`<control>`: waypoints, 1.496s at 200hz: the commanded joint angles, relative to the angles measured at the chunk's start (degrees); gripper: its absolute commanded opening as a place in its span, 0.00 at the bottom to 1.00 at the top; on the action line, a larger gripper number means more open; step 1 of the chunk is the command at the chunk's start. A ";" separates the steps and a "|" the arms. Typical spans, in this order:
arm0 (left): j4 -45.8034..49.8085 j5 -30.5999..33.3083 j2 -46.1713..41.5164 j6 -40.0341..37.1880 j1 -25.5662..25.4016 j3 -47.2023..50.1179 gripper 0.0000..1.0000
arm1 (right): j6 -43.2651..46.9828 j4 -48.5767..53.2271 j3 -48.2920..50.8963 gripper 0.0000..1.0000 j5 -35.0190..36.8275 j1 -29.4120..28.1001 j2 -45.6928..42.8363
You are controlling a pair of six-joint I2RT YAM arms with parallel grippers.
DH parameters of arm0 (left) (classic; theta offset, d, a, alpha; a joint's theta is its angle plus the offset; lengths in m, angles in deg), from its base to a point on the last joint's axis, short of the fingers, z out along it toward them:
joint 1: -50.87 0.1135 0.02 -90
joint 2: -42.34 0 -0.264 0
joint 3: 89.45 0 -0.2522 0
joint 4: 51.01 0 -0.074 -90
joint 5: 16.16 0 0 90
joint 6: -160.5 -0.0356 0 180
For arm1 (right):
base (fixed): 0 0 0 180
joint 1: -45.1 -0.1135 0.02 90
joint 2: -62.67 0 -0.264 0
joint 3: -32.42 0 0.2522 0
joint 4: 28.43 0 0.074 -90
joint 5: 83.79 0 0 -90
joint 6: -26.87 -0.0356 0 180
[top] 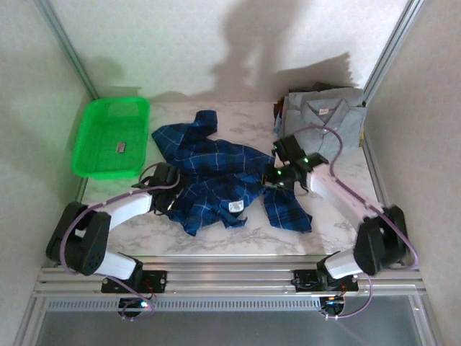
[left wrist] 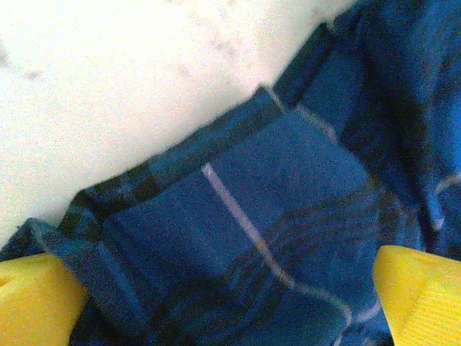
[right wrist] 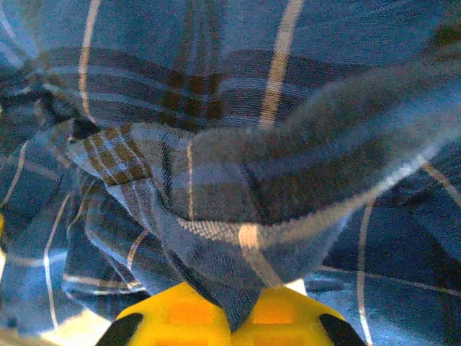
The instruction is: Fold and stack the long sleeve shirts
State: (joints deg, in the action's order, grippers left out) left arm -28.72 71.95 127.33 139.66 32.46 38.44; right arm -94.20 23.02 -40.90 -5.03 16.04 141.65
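Observation:
A dark blue plaid long sleeve shirt (top: 216, 173) lies crumpled across the middle of the marble table. My left gripper (top: 167, 189) hovers over its left edge, open: in the left wrist view its yellow fingertips (left wrist: 36, 303) stand wide apart over flat plaid cloth (left wrist: 245, 238). My right gripper (top: 277, 175) sits at the shirt's right side. In the right wrist view its yellow fingers (right wrist: 180, 317) are pressed together on a pinched fold of the plaid shirt (right wrist: 238, 288). A plain grey shirt (top: 324, 115) lies folded at the back right, on darker folded ones.
A green plastic basket (top: 94, 140) with a small dark object inside stands at the back left. Metal frame posts run along both sides, and a rail crosses the near edge. Bare marble (top: 238, 238) shows in front of the shirt.

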 commanded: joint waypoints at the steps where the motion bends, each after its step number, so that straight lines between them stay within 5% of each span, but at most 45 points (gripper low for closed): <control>1: 2.85 0.80 8.81 -3.42 1.35 0.20 0.99 | 3.57 0.37 10.18 0.00 -4.99 0.15 -3.68; 40: 2.75 1.10 15.98 -5.47 1.63 -6.09 0.98 | 0.55 5.27 22.45 0.09 0.32 0.21 -11.22; 66: 2.22 2.10 17.39 -8.65 1.63 -9.88 0.96 | -1.78 5.90 22.33 0.48 0.39 0.19 -13.02; 107: 4.06 4.62 12.79 -19.63 1.28 -17.36 0.99 | 1.31 13.27 7.34 0.82 7.67 0.89 -19.51; 156: 16.41 4.98 -1.74 -22.06 -0.46 -21.43 1.00 | 10.35 11.50 -8.66 0.83 9.19 6.51 -2.77; 229: 36.21 -9.90 -19.71 -6.58 -9.47 -9.64 0.99 | 22.21 6.60 -24.61 0.79 6.26 8.93 27.22; 261: 29.80 -12.88 -24.51 0.06 -10.33 0.01 0.98 | 24.17 6.53 -29.18 0.79 6.19 8.89 35.48; 299: 13.87 -14.19 -19.00 5.54 -10.33 5.96 0.98 | 25.69 6.32 -32.29 0.79 3.46 8.89 40.77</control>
State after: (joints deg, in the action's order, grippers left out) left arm -4.48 59.18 104.73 139.27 22.29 42.68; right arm -70.88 28.83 -70.53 1.22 24.87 180.00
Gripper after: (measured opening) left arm 0.984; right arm 0.788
